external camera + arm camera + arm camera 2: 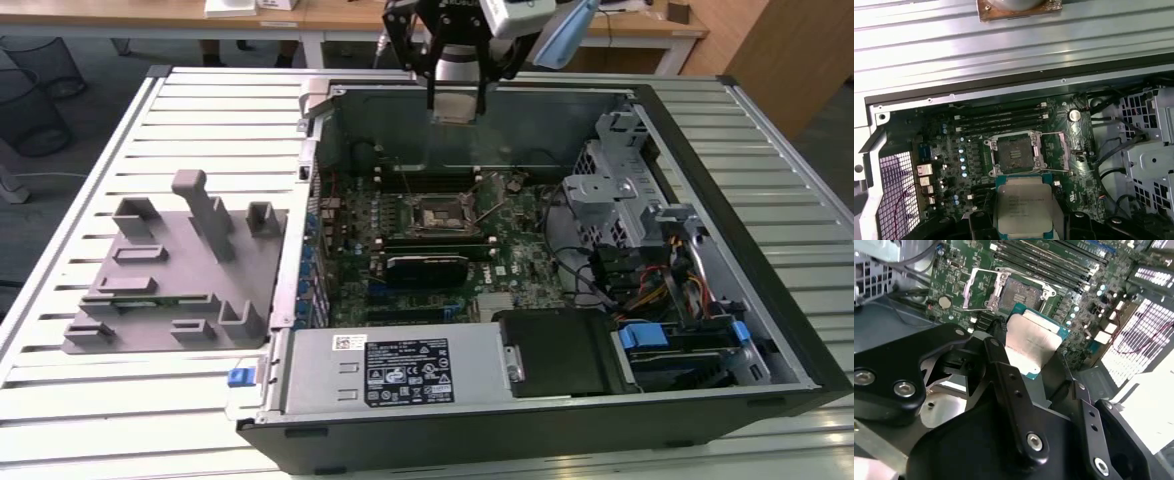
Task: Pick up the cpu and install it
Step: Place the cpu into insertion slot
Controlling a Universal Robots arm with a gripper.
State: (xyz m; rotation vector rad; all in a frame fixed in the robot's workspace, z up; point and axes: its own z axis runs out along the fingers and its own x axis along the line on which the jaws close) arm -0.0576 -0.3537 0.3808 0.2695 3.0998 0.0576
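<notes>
The cpu (pixel 1034 340) is clamped by its edges between the fingers (pixel 1004 375) of my gripper (pixel 454 110), held above the open computer case (pixel 641 425). The motherboard (pixel 944 145) lies below the gripper, its open socket (pixel 1014 152) about directly beneath. My worry: that thin edge grip lets the chip tilt or slip, and a crooked landing would bend socket pins. The case rests on a slatted metal table (pixel 160 400); desks (pixel 134 15) stand beyond the gripper.

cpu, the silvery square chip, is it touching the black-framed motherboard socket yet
Apart. The first wrist view shows the silvery square cpu clamped in the hand, with the black-framed socket open and empty beyond it.
</notes>
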